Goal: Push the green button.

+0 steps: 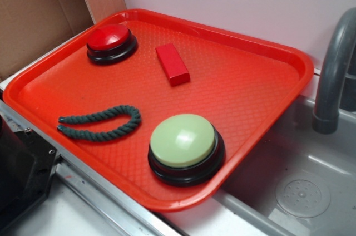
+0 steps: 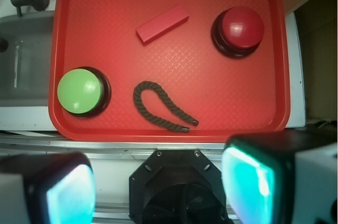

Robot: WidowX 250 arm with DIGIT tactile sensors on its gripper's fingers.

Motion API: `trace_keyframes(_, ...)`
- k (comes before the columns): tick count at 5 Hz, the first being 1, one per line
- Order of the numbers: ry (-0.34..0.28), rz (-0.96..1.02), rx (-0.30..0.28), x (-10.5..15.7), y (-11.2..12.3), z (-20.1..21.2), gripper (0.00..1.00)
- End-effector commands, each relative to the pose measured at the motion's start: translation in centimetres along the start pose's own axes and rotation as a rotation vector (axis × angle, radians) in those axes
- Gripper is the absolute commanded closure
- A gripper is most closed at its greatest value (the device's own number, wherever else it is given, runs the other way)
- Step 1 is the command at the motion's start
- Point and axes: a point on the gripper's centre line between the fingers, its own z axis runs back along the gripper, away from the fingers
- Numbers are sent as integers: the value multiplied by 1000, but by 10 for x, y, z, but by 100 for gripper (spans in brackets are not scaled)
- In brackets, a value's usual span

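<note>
Green button (image 1: 183,140): pale-green dome on a black round base, sitting on the red tray (image 1: 250,88) at its near-right corner in the exterior view, close to the tray's lip beside the sink. In the wrist view the same button (image 2: 79,91) shows at the tray's left side, well apart from the gripper. Dome looks fully raised; nothing touching it.

Just left of it on the tray: a dark rope loop (image 1: 100,123), apart from the button. Farther back, mid-tray, a small red block (image 1: 172,64). Far-left corner: the smaller red button (image 1: 110,39) on its own black base, well apart from the green one.

Gripper (image 2: 158,187): only the wrist view shows it, two fingers with glowing teal pads (image 2: 248,179) at the bottom edge, spread wide with the black mount between them. Holding nothing. It hangs above the tray's near edge, over the counter rail rather than over any object.

Progress, as judged: press not yet made; no contact. Left to do: travel across to the button, come down over the dome, push.

Hard to make out: the arm is absent from the exterior view, save perhaps a black shape cut off at the lower-left corner, identity unclear. Finger pads are blurred and cropped. Grey faucet (image 1: 334,63) cut off at the right edge. The gripper is well above the level of the tray.
</note>
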Motion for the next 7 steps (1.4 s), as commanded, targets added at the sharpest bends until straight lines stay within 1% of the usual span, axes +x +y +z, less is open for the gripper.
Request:
trace_keyframes(1, 0, 0, 0, 0, 0, 0, 0)
trace_keyframes(2, -44, -254, 19, 36, -41, -31, 0)
trace_keyframes(3, -39, -523, 131, 67, -90, -79, 0)
trace_keyframes(4, -22, -777, 130, 72, -122, -122, 0)
trace_keyframes(5, -1, -828, 118, 56, -132, -142, 0)
trace_keyframes(6, 21, -782, 48, 30, -130, -161, 0)
trace_keyframes(7, 5, -719, -26, 8, -134, -173, 0)
